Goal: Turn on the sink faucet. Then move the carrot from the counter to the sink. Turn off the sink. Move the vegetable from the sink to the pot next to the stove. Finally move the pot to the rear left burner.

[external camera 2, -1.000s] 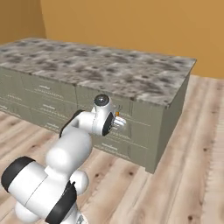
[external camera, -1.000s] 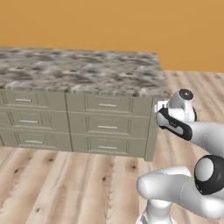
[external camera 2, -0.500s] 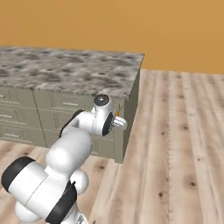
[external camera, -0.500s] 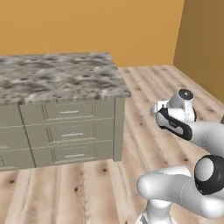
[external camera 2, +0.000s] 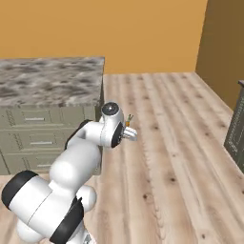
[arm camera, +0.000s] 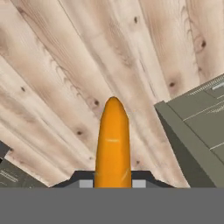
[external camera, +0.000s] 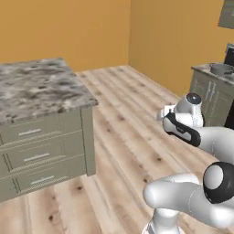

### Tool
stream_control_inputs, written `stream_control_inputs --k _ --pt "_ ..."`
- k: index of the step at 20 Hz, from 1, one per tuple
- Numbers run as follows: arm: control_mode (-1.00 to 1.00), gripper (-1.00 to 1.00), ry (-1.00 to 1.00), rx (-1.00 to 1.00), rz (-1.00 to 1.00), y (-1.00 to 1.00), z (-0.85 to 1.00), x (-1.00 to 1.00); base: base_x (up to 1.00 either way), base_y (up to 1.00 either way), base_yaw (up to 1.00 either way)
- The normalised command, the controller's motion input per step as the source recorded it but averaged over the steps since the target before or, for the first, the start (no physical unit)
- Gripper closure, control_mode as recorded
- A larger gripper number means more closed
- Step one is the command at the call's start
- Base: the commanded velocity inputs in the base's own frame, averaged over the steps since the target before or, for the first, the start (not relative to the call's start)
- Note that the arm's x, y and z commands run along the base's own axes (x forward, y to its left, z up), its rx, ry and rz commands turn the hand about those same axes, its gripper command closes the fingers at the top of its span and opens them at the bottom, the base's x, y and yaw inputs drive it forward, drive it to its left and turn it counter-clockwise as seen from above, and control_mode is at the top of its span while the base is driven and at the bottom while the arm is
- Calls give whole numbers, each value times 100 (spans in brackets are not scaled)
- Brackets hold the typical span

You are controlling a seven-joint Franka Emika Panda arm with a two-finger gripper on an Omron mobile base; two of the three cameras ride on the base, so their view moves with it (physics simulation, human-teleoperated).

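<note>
tool [arm camera: 113, 183] gripping carrot [arm camera: 113, 144], above wood floor [arm camera: 65, 65]

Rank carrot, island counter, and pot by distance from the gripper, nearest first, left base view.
1. carrot: clamped in the gripper.
2. island counter: off to the arm's left.
3. pot: far right, on the cabinet by the wall.

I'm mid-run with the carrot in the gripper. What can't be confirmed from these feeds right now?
- Carrot: hand view, green top hidden behind the fingers; a speck in the right base view.
- Pot: left base view, far, cut by the right edge.
- Gripper: right base view, too small to judge its grip.
</note>
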Motion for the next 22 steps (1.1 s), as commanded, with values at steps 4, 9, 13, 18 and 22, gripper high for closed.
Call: stream_control_inputs --k 4,9,13,18,22 --pt "100 100 0 0 0 0 0 0 35 -4 -49" --pt "100 100 0 0 0 0 0 0 43 -1 -48" --pt "100 100 0 0 0 0 0 0 55 0 -46" --pt "100 100 0 0 0 0 0 0 59 3 -45" --pt "100 100 0 0 0 0 0 0 65 21 -44"
